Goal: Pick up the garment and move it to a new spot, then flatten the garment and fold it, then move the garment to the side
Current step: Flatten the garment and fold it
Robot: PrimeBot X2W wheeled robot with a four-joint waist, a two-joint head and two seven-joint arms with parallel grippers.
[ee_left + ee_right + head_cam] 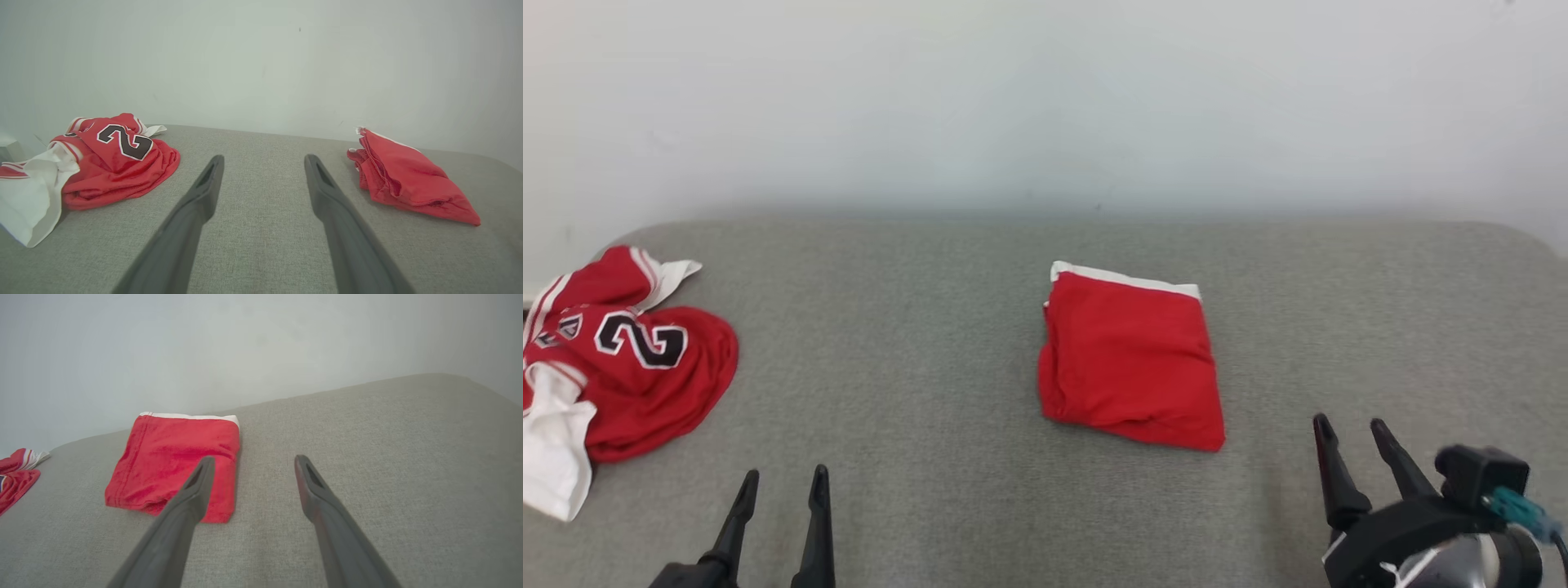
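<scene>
Folded red garment [1131, 359] lying flat at the middle of the grey cloth surface [915, 384], crumpled numbered jersey [629, 359] at its far left, with left gripper [786, 472] and right gripper [1349, 421] both spread wide, empty, clear of the fabric.

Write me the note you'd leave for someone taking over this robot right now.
Left gripper: open, empty, at the front of the table.
Right gripper: open, empty, front right of the folded red garment.
Folded red garment: mid-table, white band toward the wall.
Crumpled jersey: far left, unfolded.
Done: the fold looks finished.
Left: probably moving the folded garment aside.
</scene>
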